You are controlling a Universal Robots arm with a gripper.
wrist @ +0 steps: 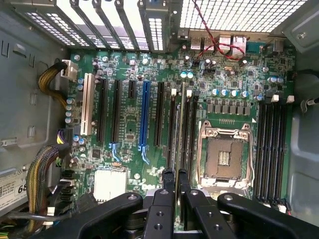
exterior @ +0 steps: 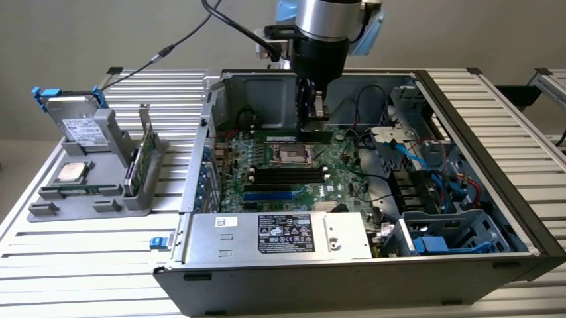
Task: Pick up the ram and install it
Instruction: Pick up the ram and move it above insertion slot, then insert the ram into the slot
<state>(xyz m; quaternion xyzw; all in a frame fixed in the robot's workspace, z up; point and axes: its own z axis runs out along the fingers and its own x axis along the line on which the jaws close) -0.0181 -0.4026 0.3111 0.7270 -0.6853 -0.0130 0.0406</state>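
Pinching the ram (exterior: pixel 281 137) by its upper edge with the pincer (exterior: pixel 311 122), fingers pressed tight on the thin green board. Held level and lengthwise, well above the motherboard, over the memory slots on the CPU socket's near side. Not seated, still clear of its slot. Flanked on the socket's other side by empty black memory slots (exterior: pixel 278 177). Hemmed in by the rear wall of the open computer case (exterior: pixel 256 93), with loose cables (exterior: pixel 425 159) towards the exterior view's right. Open room straight overhead. Boxed in at the near edge by the power supply (exterior: pixel 283 235). Beneath it all, a slatted metal counter (exterior: pixel 79 258), carrying a grey holder (exterior: pixel 89 199) well apart at the exterior view's left.
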